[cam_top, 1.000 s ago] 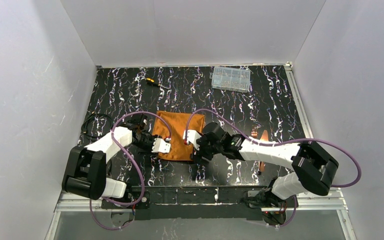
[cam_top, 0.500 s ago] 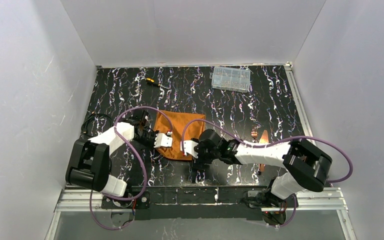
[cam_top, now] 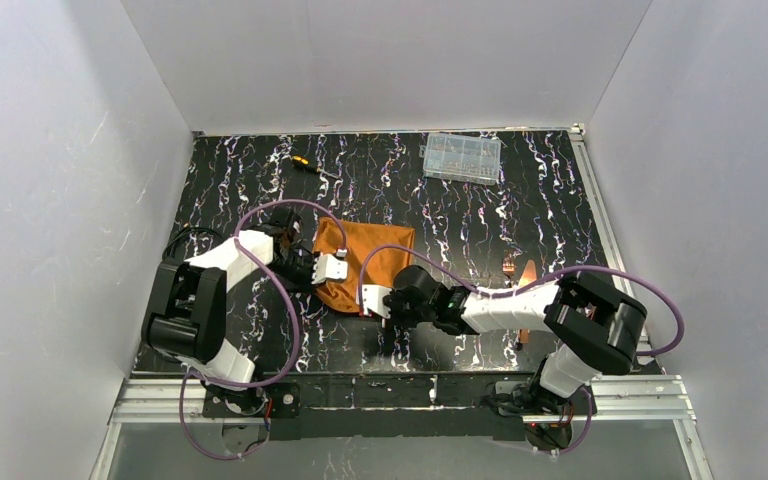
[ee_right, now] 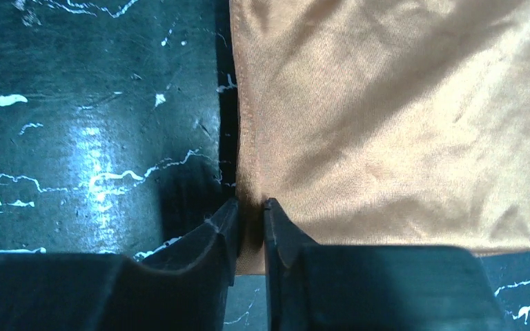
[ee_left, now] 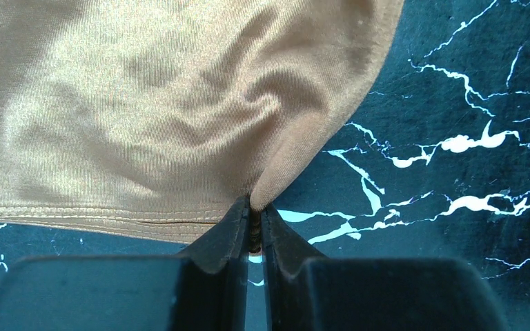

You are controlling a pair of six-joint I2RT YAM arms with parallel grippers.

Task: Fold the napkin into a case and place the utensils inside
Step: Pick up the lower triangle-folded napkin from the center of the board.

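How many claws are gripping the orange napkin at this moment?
2. The left claw is shut on a bunched fold at the napkin's left edge. The right claw is shut on its near edge, beside the hem. Neither grip is hidden.

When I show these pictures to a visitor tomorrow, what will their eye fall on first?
The rust-orange napkin, rumpled in the middle of the black marbled table, stands out most. Both arms' jaws are pinched shut on it, the left arm's at its left side and the right arm's at its near corner. Next come the copper utensils to its right, partly hidden by the right arm, and the clear box at the far edge.
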